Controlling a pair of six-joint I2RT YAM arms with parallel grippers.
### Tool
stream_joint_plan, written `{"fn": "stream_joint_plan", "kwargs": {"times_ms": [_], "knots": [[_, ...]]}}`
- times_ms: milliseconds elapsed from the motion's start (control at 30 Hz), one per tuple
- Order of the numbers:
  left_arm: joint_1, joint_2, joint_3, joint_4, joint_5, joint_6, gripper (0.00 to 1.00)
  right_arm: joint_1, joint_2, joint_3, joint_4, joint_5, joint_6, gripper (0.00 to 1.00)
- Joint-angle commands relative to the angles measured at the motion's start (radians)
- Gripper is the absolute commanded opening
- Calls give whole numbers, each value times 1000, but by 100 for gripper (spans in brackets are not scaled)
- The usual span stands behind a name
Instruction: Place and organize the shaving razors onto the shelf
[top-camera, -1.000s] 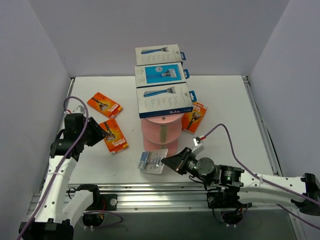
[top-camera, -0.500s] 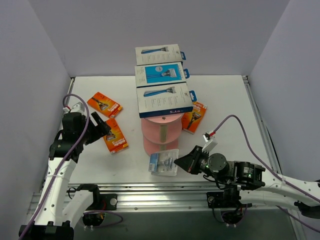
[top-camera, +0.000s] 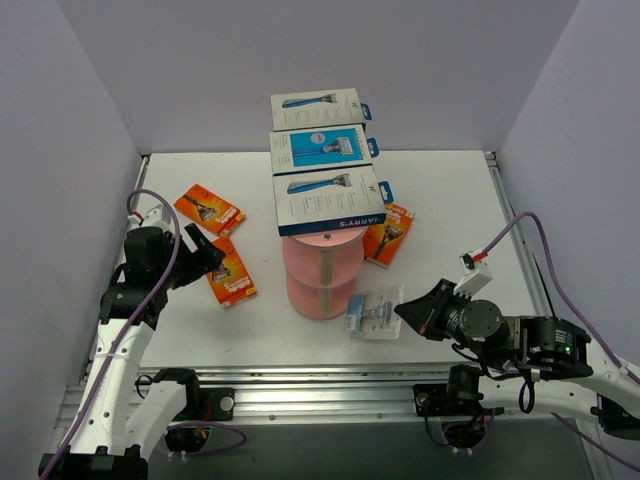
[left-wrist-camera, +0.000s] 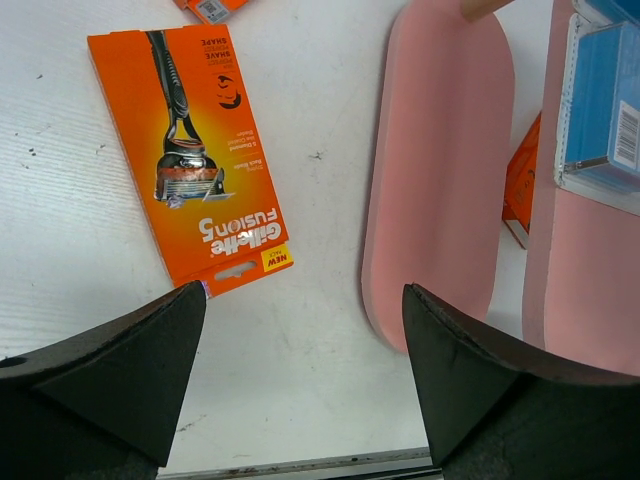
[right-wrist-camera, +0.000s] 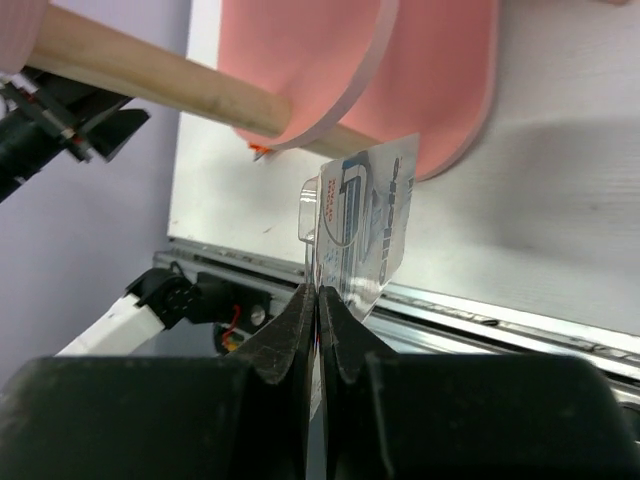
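so rn the right tool is clamped fully shut on a clear blister pack w/ a blue insert, pinching it by one edge. In the wrist cam the jaws are closed tight on the card and the rest of the pack sticks out ahead of them.

Key thing imo: the shelf sits just to the left of that pack, and the pack's long axis points pretty much at the lower round tiers, free end just beside them. It's lifted clear of the desk.

Top tier already carries three in a row: far white box, blue pack, near white box. So my guess is this one goes on a lower tier, slid in flat and clear of the beige post.

Left tool is wide open, holding nothing, w/ an orange pack on the desk just ahead of its fingers, long axis running away from it. Second orange pack is further back, third orange pack is tucked behind the shelf on the right. Left arm's def nearer the first two.
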Motion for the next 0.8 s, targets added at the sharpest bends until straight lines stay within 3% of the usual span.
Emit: {"fn": "stream_joint_plan", "kwargs": {"times_ms": [0, 300, 500, 767], "knots": [[5, -13, 0, 66, 36, 14, 89, -6, 60, 68, -131, 156, 7, 0], [5, -10, -11, 81, 60, 12, 91, 6, 76, 186, -203, 353, -11, 0], [5, -7, -15, 89, 74, 12, 97, 17, 186, 286, -275, 447, -40, 0], [5, -3, -23, 100, 95, 11, 97, 27, 276, 341, -290, 506, -68, 0]]}}
